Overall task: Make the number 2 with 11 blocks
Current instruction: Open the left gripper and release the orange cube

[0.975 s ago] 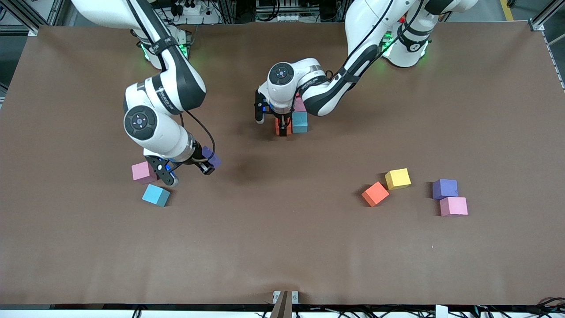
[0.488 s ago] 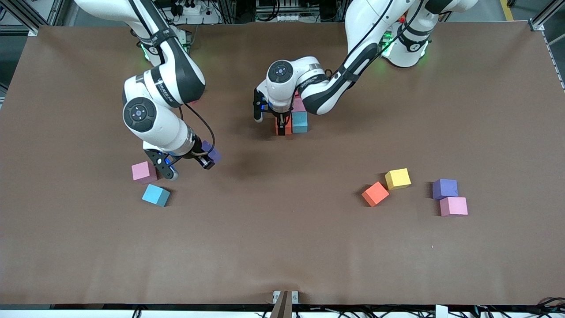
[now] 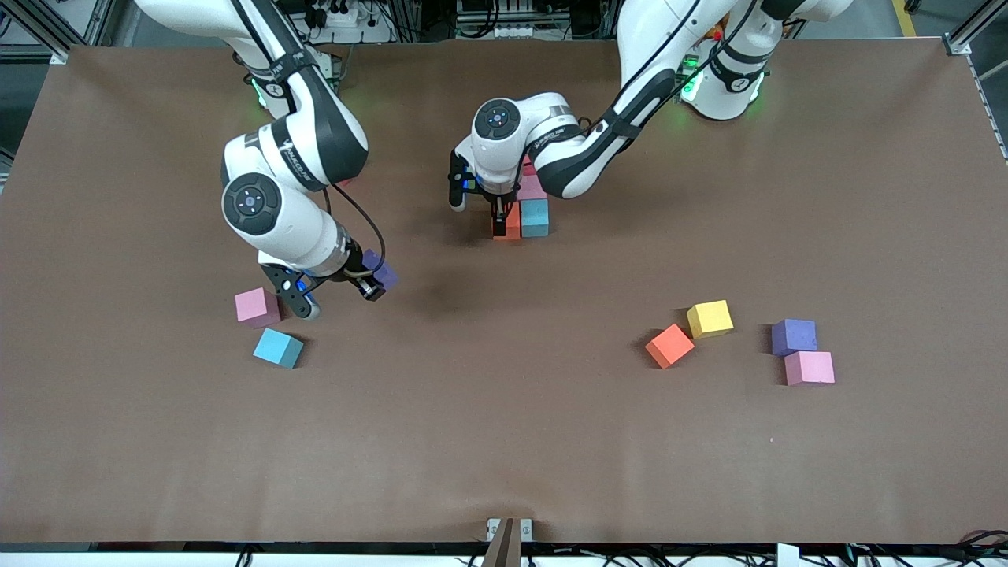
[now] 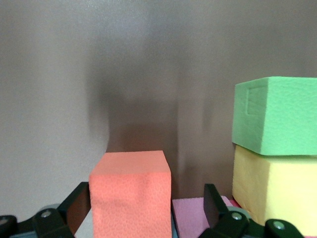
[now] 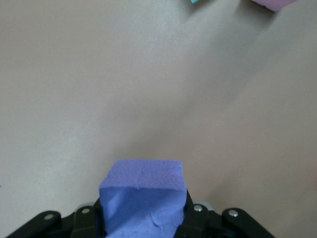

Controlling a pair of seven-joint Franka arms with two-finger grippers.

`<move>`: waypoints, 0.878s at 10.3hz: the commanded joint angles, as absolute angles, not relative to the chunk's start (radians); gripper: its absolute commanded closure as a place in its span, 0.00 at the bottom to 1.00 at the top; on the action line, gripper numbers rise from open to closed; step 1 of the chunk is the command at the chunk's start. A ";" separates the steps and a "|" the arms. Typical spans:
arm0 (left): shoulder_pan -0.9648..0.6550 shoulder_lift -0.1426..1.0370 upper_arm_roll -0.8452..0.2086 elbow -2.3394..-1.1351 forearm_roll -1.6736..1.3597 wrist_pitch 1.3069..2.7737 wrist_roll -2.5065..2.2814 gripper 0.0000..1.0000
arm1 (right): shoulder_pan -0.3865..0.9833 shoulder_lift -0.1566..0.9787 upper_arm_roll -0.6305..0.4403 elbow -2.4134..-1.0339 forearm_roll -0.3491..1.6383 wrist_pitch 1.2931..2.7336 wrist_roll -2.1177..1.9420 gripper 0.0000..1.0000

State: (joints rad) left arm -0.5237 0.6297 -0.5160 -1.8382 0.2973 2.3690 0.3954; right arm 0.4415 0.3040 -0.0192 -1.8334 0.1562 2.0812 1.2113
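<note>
My left gripper (image 3: 501,222) (image 4: 144,210) hangs low at the middle of the table, open, its fingers standing either side of an orange block (image 3: 512,224) (image 4: 131,196) with gaps. That block touches a blue block (image 3: 535,218); a pink one (image 3: 533,189) (image 4: 190,218) lies against them toward the bases. The left wrist view also shows a green block (image 4: 277,115) on top of a yellow block (image 4: 275,184). These joined cubes are part of the number 2, mostly hidden under the arm. My right gripper (image 3: 375,281) (image 5: 142,210) is shut on a purple block (image 3: 383,273) (image 5: 143,196), above bare table.
Loose blocks lie at the right arm's end: pink (image 3: 257,306) and blue (image 3: 278,347). Toward the left arm's end lie orange (image 3: 669,345), yellow (image 3: 709,318), purple (image 3: 793,336) and pink (image 3: 809,368).
My right arm has carried the purple block a little way toward the bases, away from the loose pink and blue blocks. The left gripper has drawn back slightly from the orange block.
</note>
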 commanded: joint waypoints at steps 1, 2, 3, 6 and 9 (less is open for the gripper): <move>-0.407 0.606 -0.606 -1.848 0.304 2.336 0.436 0.00 | 0.440 0.272 -0.018 -1.879 0.175 2.092 1.227 1.00; -0.385 0.606 -0.630 -1.839 0.304 2.306 0.431 0.00 | 0.443 0.272 -0.018 -1.882 0.175 2.095 1.227 1.00; -0.368 0.597 -0.646 -1.823 0.302 2.277 0.422 0.00 | 0.445 0.272 -0.018 -1.885 0.175 2.105 1.233 1.00; -0.339 0.591 -0.646 -1.702 0.265 2.102 0.420 0.00 | 0.494 0.268 -0.018 -1.914 0.175 2.157 1.325 1.00; -0.235 0.562 -0.649 -1.671 0.265 2.002 0.384 0.00 | 0.579 0.253 -0.020 -1.992 0.166 2.225 1.443 1.00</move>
